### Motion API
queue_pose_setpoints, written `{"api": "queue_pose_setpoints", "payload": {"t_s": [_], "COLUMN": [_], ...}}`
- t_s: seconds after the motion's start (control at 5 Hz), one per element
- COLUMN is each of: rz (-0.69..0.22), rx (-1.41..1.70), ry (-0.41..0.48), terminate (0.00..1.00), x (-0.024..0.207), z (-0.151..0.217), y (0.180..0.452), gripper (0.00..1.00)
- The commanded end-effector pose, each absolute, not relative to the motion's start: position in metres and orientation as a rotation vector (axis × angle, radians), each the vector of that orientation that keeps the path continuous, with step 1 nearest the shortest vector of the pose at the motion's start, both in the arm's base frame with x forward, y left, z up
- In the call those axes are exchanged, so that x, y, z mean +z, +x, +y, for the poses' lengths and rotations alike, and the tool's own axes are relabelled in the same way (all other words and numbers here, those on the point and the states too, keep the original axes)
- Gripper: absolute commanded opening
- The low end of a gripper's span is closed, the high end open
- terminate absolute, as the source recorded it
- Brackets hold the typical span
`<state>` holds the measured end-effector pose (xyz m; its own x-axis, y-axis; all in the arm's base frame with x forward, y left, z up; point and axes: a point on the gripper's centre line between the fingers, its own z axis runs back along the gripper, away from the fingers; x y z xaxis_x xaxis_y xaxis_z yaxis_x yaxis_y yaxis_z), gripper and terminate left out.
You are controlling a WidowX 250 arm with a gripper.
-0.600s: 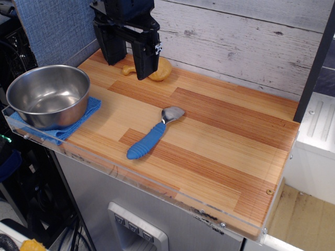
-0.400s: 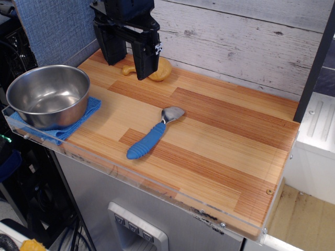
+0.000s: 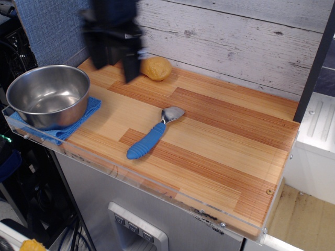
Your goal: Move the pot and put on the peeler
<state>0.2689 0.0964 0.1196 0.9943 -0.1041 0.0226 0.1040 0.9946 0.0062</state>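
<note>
My gripper (image 3: 112,65) hangs open near the back-left corner; the steel pot (image 3: 48,95) overhangs the left edge on a blue cloth (image 3: 86,112), so I risk tipping it off.

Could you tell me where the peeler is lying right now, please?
The peeler lies flat mid-table on the wooden top, right of the pot, its head toward the yellow drumstick.
</note>
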Motion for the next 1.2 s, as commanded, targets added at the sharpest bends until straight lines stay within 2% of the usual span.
{"api": "queue_pose_setpoints", "payload": {"t_s": [0.0,0.2,0.6,1.0], "rz": [-0.049,-0.021,0.095,0.145], "rx": [0.016,0.014,-0.029,-0.044], "ry": [0.06,0.055,0.072,0.078], "terminate": [0.0,0.0,0.0,0.0], "x": [0.134,0.119,0.067,0.043], "z": [0.168,0.176,0.158,0.147], "y": [0.256,0.252,0.259,0.266], "gripper": [1.0,1.0,1.0,1.0]}}
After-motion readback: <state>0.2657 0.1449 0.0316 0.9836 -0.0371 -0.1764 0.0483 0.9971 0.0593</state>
